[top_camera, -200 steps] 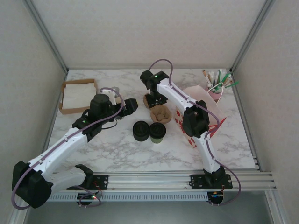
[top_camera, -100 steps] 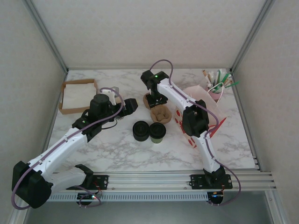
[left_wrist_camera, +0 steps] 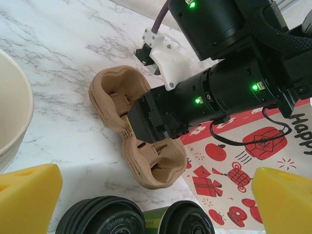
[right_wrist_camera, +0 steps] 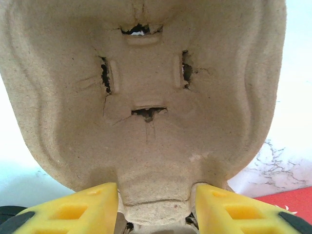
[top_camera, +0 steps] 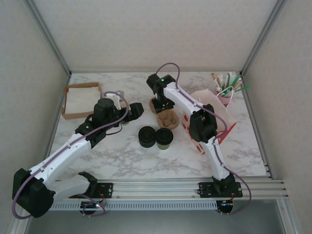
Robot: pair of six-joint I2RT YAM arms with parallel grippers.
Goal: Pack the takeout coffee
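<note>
Between the yellow pads (right_wrist_camera: pixel 83 209) of my right gripper (right_wrist_camera: pixel 156 207) sits the narrow middle ridge of the pulp cup carrier (right_wrist_camera: pixel 146 97). Both pads stand either side of it, still part open, and I am closing on the carrier at its waist. One pocket, with its torn cross-shaped slits, spreads out just ahead of these jaws. The other pocket lies on the far side of them, out of my wrist's sight. Seen from my left wrist, my right gripper (left_wrist_camera: pixel 146 119) comes down on the carrier (left_wrist_camera: pixel 114 92), which lies flat on the marble table (left_wrist_camera: pixel 58 53).

My left gripper (left_wrist_camera: pixel 156 197) stands wide open with nothing between its yellow fingers (left_wrist_camera: pixel 29 195). It faces the carrier from the side and is apart from it.

Just beneath that open gap, toward its right finger, is the takeout coffee (left_wrist_camera: pixel 187 224), dark lid on, upright. A squat stack of lids (left_wrist_camera: pixel 100 217) sits just beside it, toward the left finger. From above, the coffee (top_camera: pixel 165 138) stands on the base side of my right gripper (top_camera: pixel 161 105), just past the carrier's near pocket (top_camera: pixel 167 118), untouched by either jaw.

Beyond my right jaws, away from the left arm, lies a pink paper bag (left_wrist_camera: pixel 229 165) printed with red pictures. A cream cup rim (left_wrist_camera: pixel 12 112) stands outside my left finger.
</note>
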